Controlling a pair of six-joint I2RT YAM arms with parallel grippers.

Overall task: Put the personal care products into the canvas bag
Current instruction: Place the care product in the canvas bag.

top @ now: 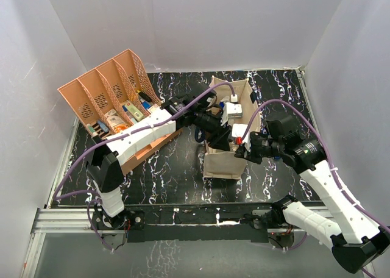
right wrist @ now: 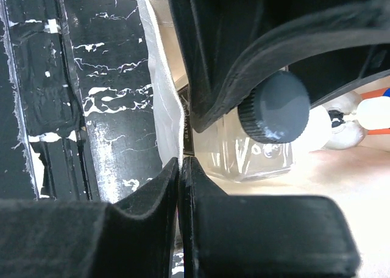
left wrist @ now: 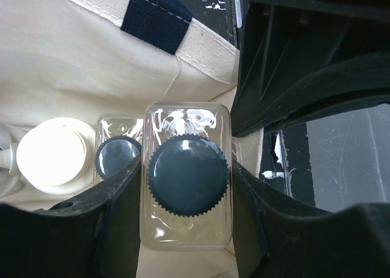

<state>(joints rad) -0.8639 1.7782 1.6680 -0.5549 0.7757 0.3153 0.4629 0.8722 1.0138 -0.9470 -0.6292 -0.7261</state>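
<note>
The canvas bag (top: 222, 166) stands upright on the black marbled worktop (top: 173, 168), near its middle, with its mouth open and both arms reaching to it. The left tool (left wrist: 186, 189) is down inside the bag's mouth and grips a clear bottle (left wrist: 187, 127) with a dark ribbed cap; one finger presses on each flat side of the bottle, which is upright with its cap facing the wrist camera. Just beside this bottle, deeper in the bag, sits a second clear bottle (left wrist: 117, 158) with a dark cap, and next to that a cream cylinder (left wrist: 53, 155); both lie against the bag's pale lining. A navy handle (left wrist: 157, 16) is stitched to the rim above them. The right tool (right wrist: 178, 168) is closed, its two fingers pinching the cloth of the bag's rim on the side nearest the worktop's front edge, so that the fabric runs straight down into the pinch. From the right wrist view the held bottle shows just inside that rim, with the left tool's dark finger over it. To the left of the bag, well apart from it, an orange perforated tray (top: 103, 86) rests on the worktop with small packets (top: 125, 113) in its compartments.
</note>
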